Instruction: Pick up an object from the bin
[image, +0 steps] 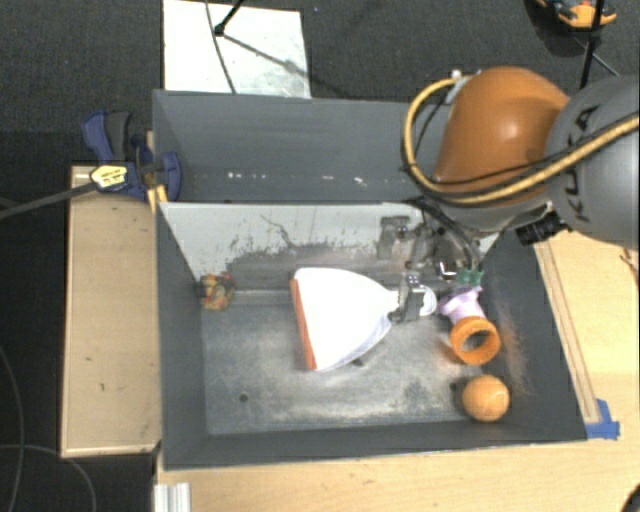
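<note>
Jaws low in the bin (262, 402) at the right tip of the white, orange-edged wedge (340, 320) lying mid-floor; clenched or released cannot be told; lift apparently not yet done.

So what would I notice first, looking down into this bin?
Probably the big white wedge with an orange edge, lying in the middle of the bin. The gripper hangs at its right tip, under the arm's rounded orange cover. At the right side lie an orange cup and, nearer the front, an orange ball.
</note>
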